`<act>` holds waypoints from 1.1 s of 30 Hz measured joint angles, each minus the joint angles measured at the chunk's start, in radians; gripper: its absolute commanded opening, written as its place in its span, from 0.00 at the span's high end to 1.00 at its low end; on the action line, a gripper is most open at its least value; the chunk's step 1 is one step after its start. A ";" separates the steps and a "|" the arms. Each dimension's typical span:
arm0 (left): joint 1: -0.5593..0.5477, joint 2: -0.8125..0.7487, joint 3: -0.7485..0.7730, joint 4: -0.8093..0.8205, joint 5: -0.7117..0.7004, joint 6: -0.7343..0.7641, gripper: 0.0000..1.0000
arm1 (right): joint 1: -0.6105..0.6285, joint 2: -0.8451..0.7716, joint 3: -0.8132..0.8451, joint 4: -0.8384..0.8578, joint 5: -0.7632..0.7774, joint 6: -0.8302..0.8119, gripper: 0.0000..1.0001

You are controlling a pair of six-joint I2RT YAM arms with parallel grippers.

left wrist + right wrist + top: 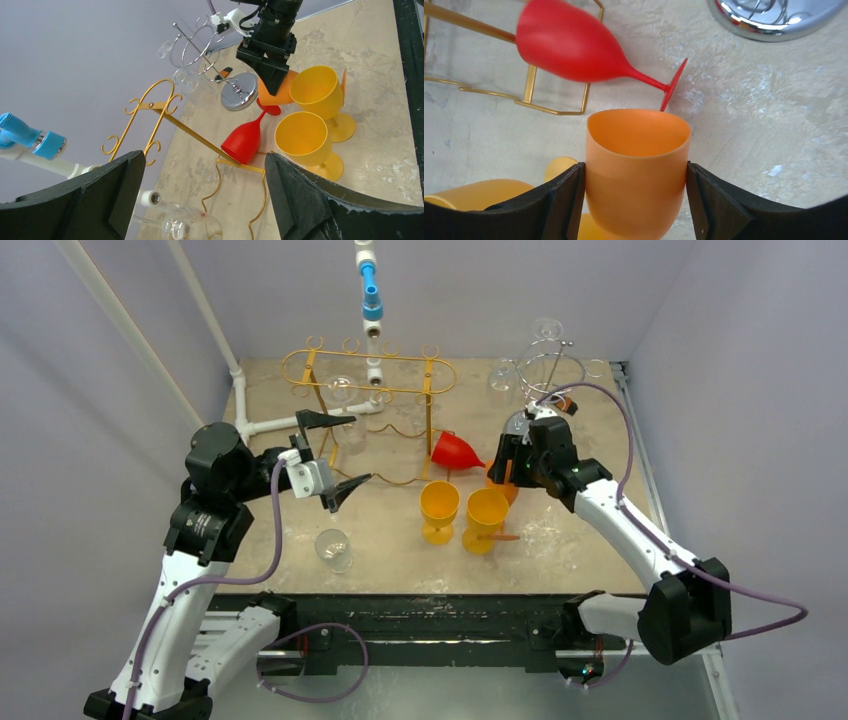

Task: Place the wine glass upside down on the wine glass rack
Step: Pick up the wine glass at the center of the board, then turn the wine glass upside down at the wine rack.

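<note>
Two arms in view, only the right one loaded. Right gripper (635, 175) is partly closed on the bowl of the orange wine glass (636, 145), with a finger pressed flat against each side. The rim faces away from the wrist and the bowl is empty. Can't tell if its foot is on the surface (580, 540), it's hidden below the fingers

Clock directions from the top view:
- orange wine glass sits right of centre, just at 1 o'clock of the right yellow glass (487, 515) and close to touching it
- left yellow glass (439, 508) stands just beside the right one at its 9 o'clock, both upright
- red glass (569, 42) lies on its side at 10 o'clock of the orange one, bowl against the gold rack's lower frame, foot pointing toward the orange glass
- chrome rack (239, 92) is at 12 to 1 o'clock of the right gripper, near it, at the back right
- gold rack (161, 106) stands at the back, centre-left, at 10 o'clock of the orange glass, well apart

Left gripper (338, 453) is spread fully wide with nothing between its fingers, up off the surface at the gold rack's 8 o'clock. A clear glass (334, 548) sits on the surface at its 6 o'clock
</note>
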 measured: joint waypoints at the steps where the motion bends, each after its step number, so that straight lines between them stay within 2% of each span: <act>1: 0.000 0.000 0.000 0.000 0.000 0.000 0.02 | -0.006 -0.006 0.016 -0.014 0.002 -0.007 0.43; 8: 0.000 -0.001 0.003 0.000 0.002 -0.009 0.00 | -0.086 -0.045 0.142 -0.111 0.013 -0.053 0.44; 13: 0.000 0.003 0.005 0.014 0.002 -0.070 0.00 | -0.114 -0.089 0.288 -0.190 0.019 -0.076 0.43; 17: 0.000 0.019 0.005 0.077 -0.009 -0.192 0.00 | -0.114 -0.114 0.442 -0.235 0.019 -0.084 0.44; 20: 0.000 0.046 0.006 0.148 -0.031 -0.339 0.00 | -0.114 -0.129 0.538 -0.234 0.012 -0.082 0.46; 26: 0.000 0.143 0.023 0.293 -0.057 -0.704 0.00 | -0.097 -0.182 0.575 -0.031 -0.055 -0.029 0.48; 31: 0.000 0.210 0.023 0.450 -0.056 -0.985 0.00 | 0.040 -0.140 0.609 0.183 -0.055 0.003 0.48; 33: 0.000 0.217 0.023 0.497 -0.055 -1.054 0.00 | 0.105 -0.112 0.616 0.265 -0.047 0.002 0.48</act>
